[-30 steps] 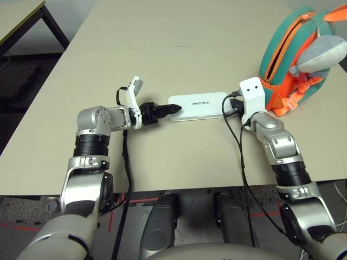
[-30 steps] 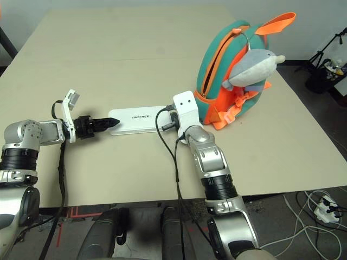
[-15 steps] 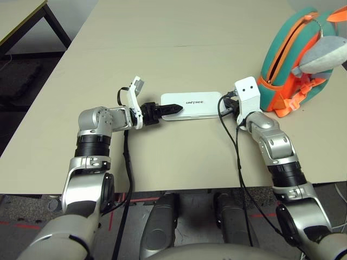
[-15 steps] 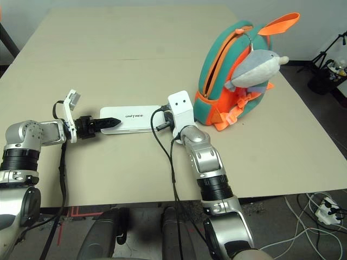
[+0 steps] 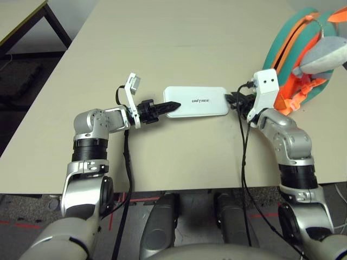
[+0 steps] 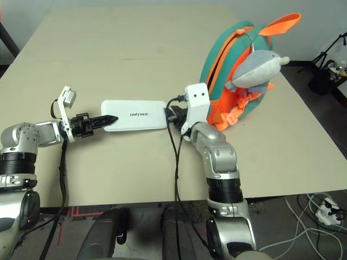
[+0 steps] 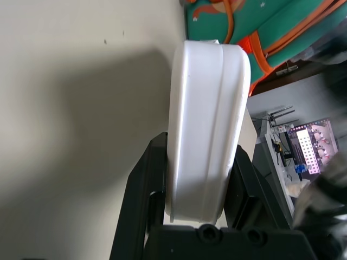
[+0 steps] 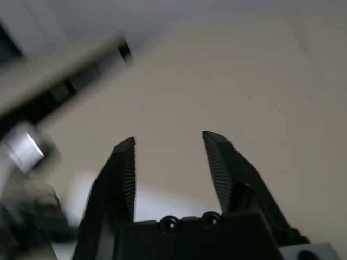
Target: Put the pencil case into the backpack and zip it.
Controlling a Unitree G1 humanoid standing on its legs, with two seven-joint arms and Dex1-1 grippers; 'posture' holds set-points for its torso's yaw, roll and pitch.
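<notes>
The white pencil case with its "UNITREE" lettering is held flat just above the table, and a shadow lies under it. My left gripper is shut on its left end; in the left wrist view both black fingers clamp the case. My right gripper sits at the case's right end, open, with nothing between its fingers. The teal backpack stands upright to the right, its orange zip trim facing the case. A grey plush charm hangs on it.
The beige table stretches far behind the case. Black cables hang from both wrists over the front edge. A second table stands at the far left. A power strip lies on the floor at the right.
The left gripper has raised the pencil case. The right gripper has drawn back to the right, off the case's end.
</notes>
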